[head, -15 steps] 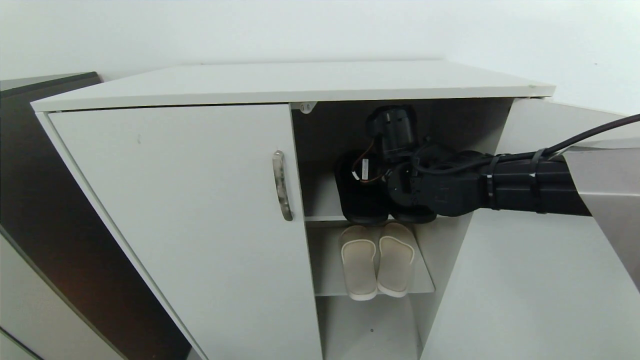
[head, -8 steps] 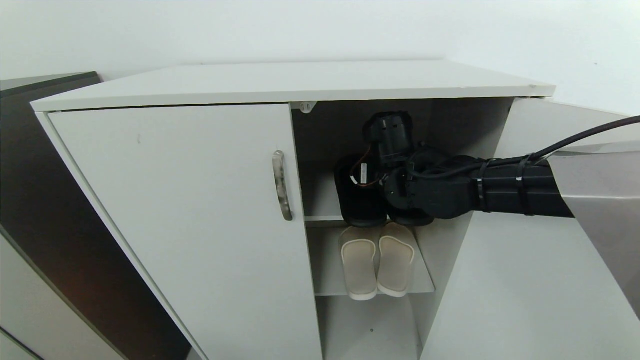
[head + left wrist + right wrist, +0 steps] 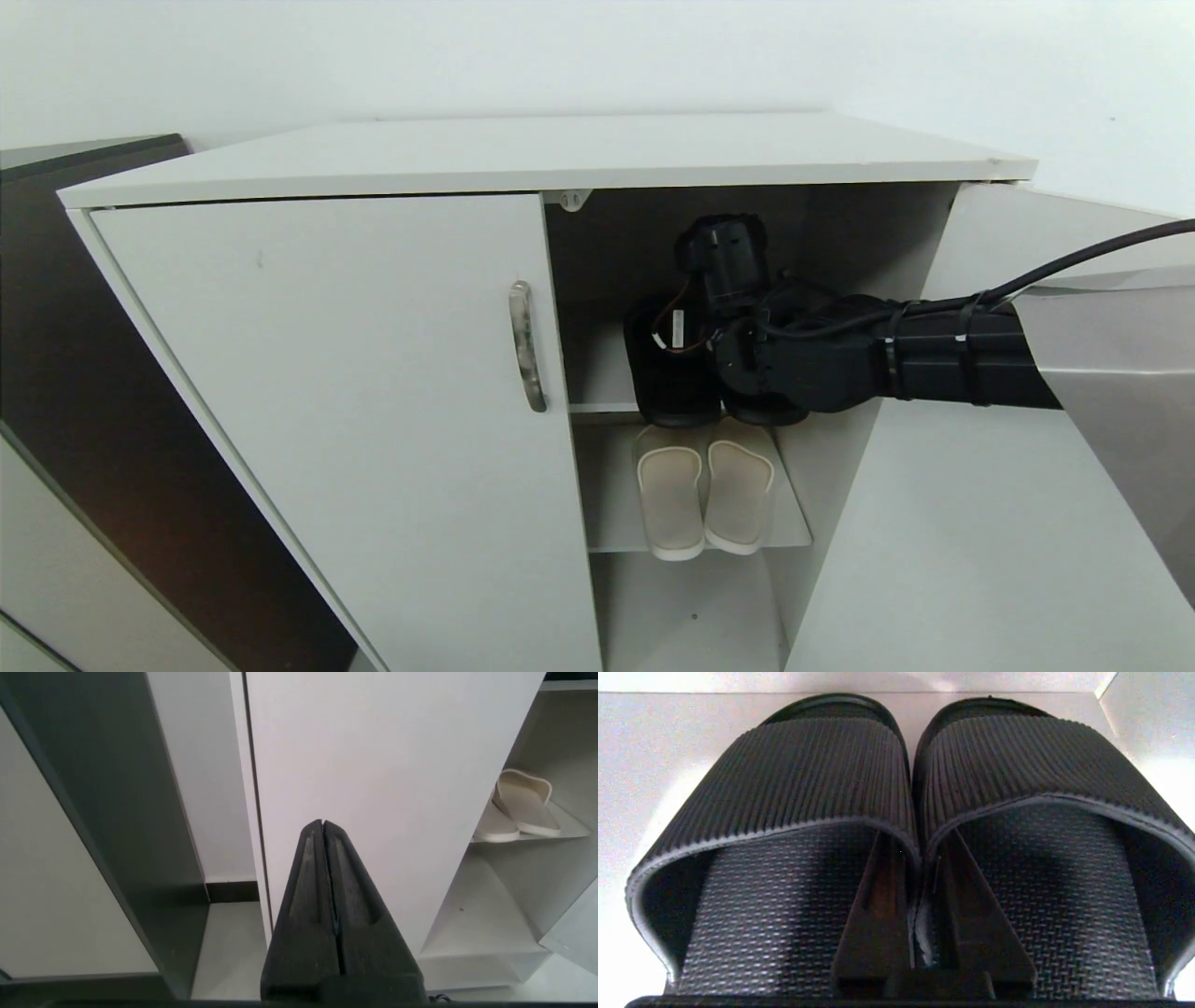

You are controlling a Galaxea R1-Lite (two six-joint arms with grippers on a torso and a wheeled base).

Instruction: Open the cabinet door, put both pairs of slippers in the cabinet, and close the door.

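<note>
The right gripper (image 3: 917, 863) pinches the black slippers (image 3: 813, 775) together by their inner sides on the upper shelf (image 3: 597, 408)

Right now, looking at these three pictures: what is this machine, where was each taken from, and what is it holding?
It is a two-armed robot with a pincer, called a gripper, on each arm. The wide picture comes from a camera on its head: a white cabinet with its right door open. The other two come from cameras on its wrists. The right gripper pinches the black slippers together on the upper shelf. The white slippers lie on the shelf below. The left gripper is shut, empty, facing the closed door.
</note>
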